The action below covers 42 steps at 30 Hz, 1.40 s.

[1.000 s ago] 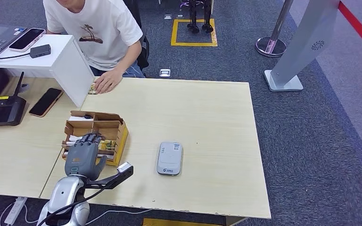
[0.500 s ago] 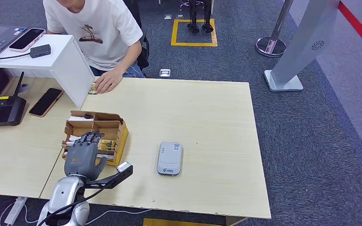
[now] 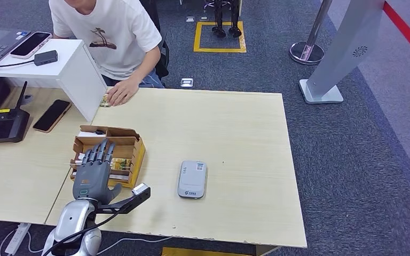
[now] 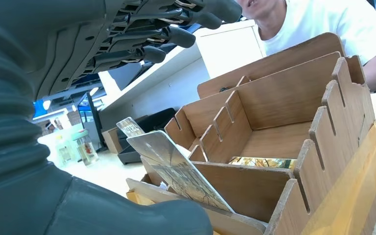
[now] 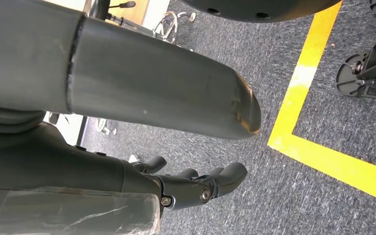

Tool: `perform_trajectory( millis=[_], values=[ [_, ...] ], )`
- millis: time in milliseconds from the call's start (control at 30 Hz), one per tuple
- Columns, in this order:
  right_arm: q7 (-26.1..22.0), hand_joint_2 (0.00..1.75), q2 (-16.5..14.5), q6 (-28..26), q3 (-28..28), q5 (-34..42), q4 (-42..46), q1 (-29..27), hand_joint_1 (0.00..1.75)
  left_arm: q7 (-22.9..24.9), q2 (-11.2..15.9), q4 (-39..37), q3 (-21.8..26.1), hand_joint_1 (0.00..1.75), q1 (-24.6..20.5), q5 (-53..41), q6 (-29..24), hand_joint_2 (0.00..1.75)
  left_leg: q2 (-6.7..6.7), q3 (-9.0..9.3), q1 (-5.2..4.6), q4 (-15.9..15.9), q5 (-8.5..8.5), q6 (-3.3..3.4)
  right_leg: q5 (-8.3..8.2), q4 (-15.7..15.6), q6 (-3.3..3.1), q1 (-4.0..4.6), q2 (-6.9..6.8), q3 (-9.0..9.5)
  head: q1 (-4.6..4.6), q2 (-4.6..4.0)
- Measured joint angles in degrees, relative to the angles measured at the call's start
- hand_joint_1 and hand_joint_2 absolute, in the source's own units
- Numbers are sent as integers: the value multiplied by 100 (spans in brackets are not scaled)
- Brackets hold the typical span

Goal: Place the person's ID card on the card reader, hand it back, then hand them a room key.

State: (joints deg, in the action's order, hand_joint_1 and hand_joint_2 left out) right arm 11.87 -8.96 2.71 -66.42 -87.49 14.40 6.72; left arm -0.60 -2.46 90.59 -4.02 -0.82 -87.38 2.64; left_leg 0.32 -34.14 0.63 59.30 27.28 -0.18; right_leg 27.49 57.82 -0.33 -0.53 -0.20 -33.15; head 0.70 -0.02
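My left hand (image 3: 93,173) hovers over the near end of the wooden key-card box (image 3: 118,145), fingers stretched forward and spread, holding nothing. In the left wrist view its fingers (image 4: 176,29) stand above the box (image 4: 293,112), and a room key card (image 4: 176,171) leans upright in a near slot by the thumb, untouched. The grey card reader (image 3: 192,179) lies bare on the table, to the right of the box. At the table's far edge the person's hand (image 3: 121,90) rests on a small card (image 3: 105,100). My right hand (image 5: 191,183) hangs above the carpet, fingers loosely bent, empty.
A phone (image 3: 52,115) and a black terminal (image 3: 2,127) lie on the left table. A white raised counter (image 3: 69,66) with a laptop and another phone stands behind the box. The person in a white shirt (image 3: 112,32) sits behind the table's far left corner.
My left hand's fingers, curled down over the box before, have straightened and spread. The person's hand and the card reader have not moved.
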Motion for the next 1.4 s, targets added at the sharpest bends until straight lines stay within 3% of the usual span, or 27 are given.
perform_trajectory(
  millis=[933,1400],
  values=[
    [46,0,0,-15,-1,57,0,-3,0,246,183,250,101,0,345,-7,131,175,-1,0,0,-1,0,0,1,0,0,0,-1,0,0,0],
    [48,0,0,-9,-2,50,0,-4,0,473,473,284,225,0,361,-7,123,175,-1,0,0,-3,0,0,1,0,0,0,-1,1,0,1]
  ],
)
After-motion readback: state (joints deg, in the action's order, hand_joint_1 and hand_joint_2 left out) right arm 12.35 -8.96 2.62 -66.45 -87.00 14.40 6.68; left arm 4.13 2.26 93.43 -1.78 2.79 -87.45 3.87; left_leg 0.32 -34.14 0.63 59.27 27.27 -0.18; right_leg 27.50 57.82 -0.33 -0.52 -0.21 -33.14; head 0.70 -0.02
